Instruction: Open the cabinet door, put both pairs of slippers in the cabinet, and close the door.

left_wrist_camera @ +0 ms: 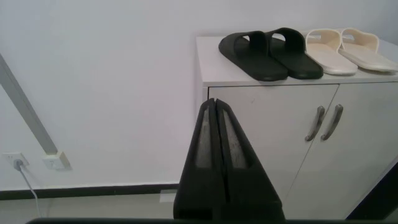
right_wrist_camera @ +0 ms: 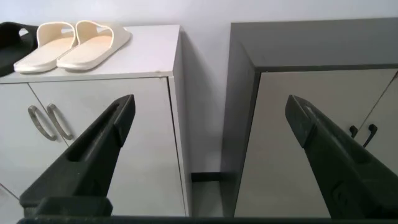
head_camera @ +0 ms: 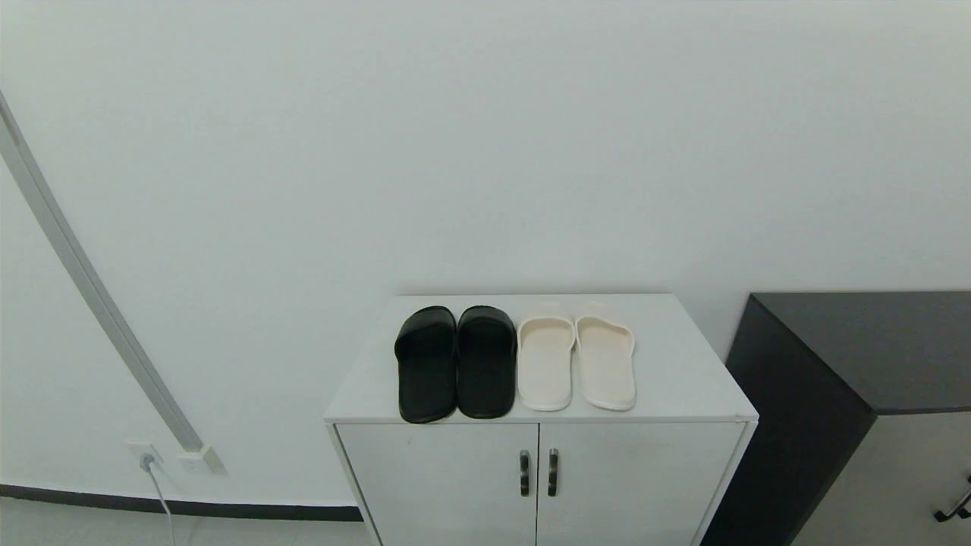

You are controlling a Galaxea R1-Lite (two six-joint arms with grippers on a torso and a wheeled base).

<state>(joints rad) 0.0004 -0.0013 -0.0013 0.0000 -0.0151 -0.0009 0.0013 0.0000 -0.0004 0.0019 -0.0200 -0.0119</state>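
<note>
**Left wrist view: gripper pinched shut, cabinet doors not yet opened**

Nearest of all, the left gripper (left_wrist_camera: 215, 104) has its two fingers pressed flat together with nothing between them. It sits low in front of the white cabinet's (head_camera: 683, 371) left front corner. The right gripper (right_wrist_camera: 210, 106) is spread wide and empty, facing the gap between the white cabinet and the dark cabinet (head_camera: 804, 409) beside it.

Next come the two shut doors. Their handles (head_camera: 538, 472) are a pair of slim upright bars, just beside each other where the doors meet. Each looks stiff and narrow enough for the fingers to close across. The doors probably hinge at their outer edges, so a pull should swing each one outward.

On the cabinet top lie both pairs, touching side by side. The black slippers (head_camera: 455, 364) are on the left and the cream slippers (head_camera: 576, 362) on the right. Every slipper's long axis runs front to back, with heels at the front edge and toe bands toward the wall. They look like moulded foam or rubber, so they are likely light, a little springy and matte, not slippery.

The arched band, or the heel rim at the front edge, seems the best place to grip. Because each pair lies close together, one pinch across the two inner edges might lift both. A one-sided grip could let a slipper droop or twist.
</note>
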